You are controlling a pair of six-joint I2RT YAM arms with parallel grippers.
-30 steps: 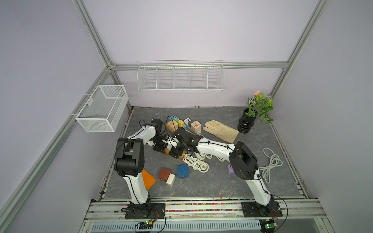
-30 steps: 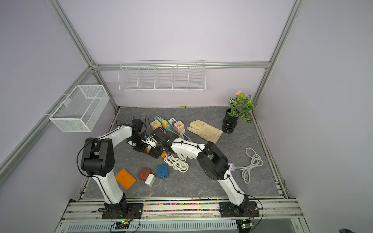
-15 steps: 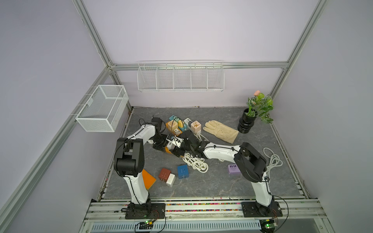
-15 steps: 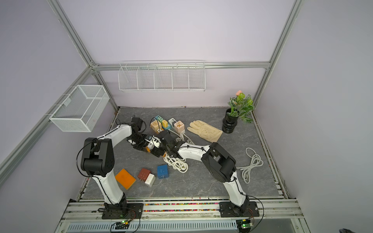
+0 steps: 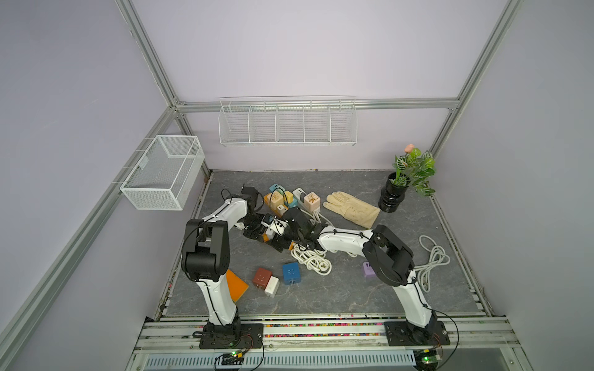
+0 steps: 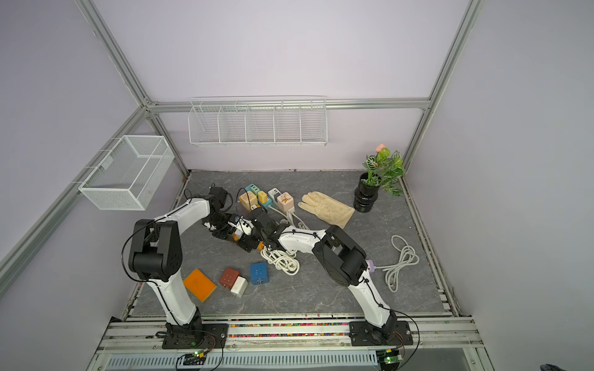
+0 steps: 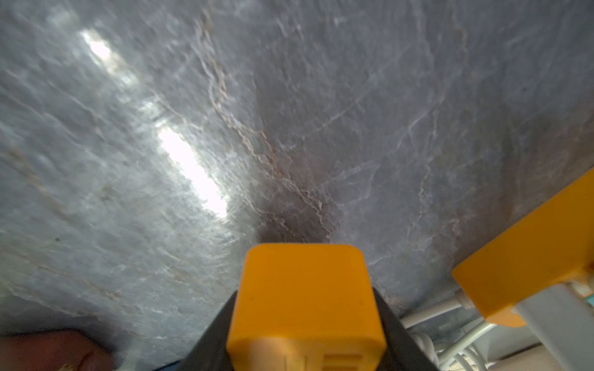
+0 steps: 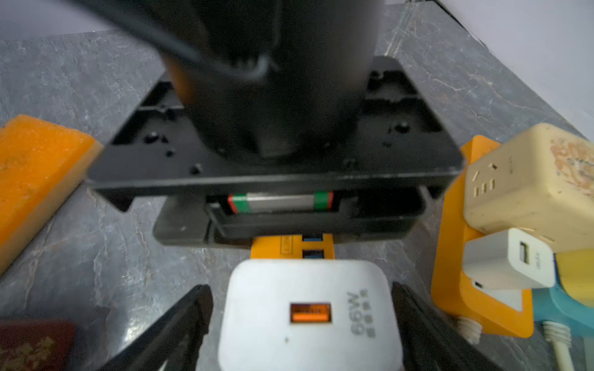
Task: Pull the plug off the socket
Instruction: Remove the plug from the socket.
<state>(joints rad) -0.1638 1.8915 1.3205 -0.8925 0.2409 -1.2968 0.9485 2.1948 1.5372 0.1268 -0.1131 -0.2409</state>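
Observation:
A small orange socket block [image 7: 305,295] is clamped between my left gripper's [image 7: 305,321] black fingers [image 7: 218,324], low over the grey table. A white plug [image 8: 308,314] with an orange USB port sits in the end of that orange socket [image 8: 291,247]. My right gripper [image 8: 300,289] is open and straddles the plug, one finger [image 8: 193,308] on each side with a narrow gap. In both top views the two grippers meet nose to nose at the table's middle left, around the white plug [image 5: 271,229] [image 6: 241,228].
A cluster of socket strips with adapters [image 5: 289,199] lies just behind the grippers. A coiled white cable [image 5: 310,258] lies in front of the right arm. Nearer the front are an orange sponge [image 5: 236,284] and red [image 5: 262,278], white [image 5: 271,287] and blue [image 5: 291,273] adapters. A glove [image 5: 352,208] and a potted plant [image 5: 392,196] are at the right rear.
The right gripper's fingers have drawn in a little round the white plug. The left gripper stays shut on the orange socket, and both arms have barely shifted.

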